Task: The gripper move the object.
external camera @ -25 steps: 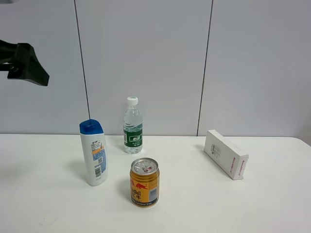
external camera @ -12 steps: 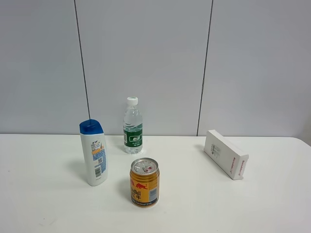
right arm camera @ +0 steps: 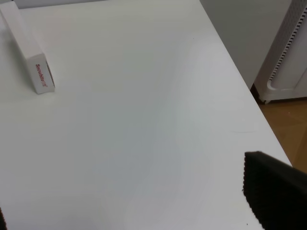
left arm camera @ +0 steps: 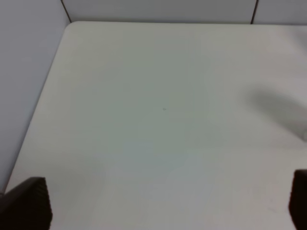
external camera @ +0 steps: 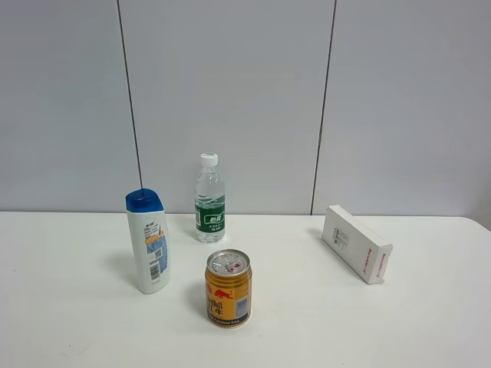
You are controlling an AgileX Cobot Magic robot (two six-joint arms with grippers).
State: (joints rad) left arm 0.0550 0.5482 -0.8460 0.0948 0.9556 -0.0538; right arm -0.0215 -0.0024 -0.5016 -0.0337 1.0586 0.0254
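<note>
The white shampoo bottle [external camera: 149,245] with a blue cap stands upright on the left part of the white table [external camera: 69,307]. Neither gripper shows in the exterior high view. In the left wrist view the left gripper [left arm camera: 160,206] hangs above bare table near a corner, its two black fingertips [left arm camera: 26,203] far apart and nothing between them. In the right wrist view the right gripper [right arm camera: 139,211] is above the table's right end, one black finger [right arm camera: 276,194] in view and a sliver of the other at the frame edge, wide apart and empty. The bottle is in neither wrist view.
A clear water bottle [external camera: 209,201] with a green label stands behind the shampoo bottle to its right. A gold drink can [external camera: 228,289] stands in front. A white box [external camera: 356,243] lies at the right and also shows in the right wrist view [right arm camera: 29,50]. The table edge [right arm camera: 240,91] drops to the floor.
A black arm part that showed at the upper left of the exterior high view one second ago has left the frame. The bottles, can and box have not moved.
</note>
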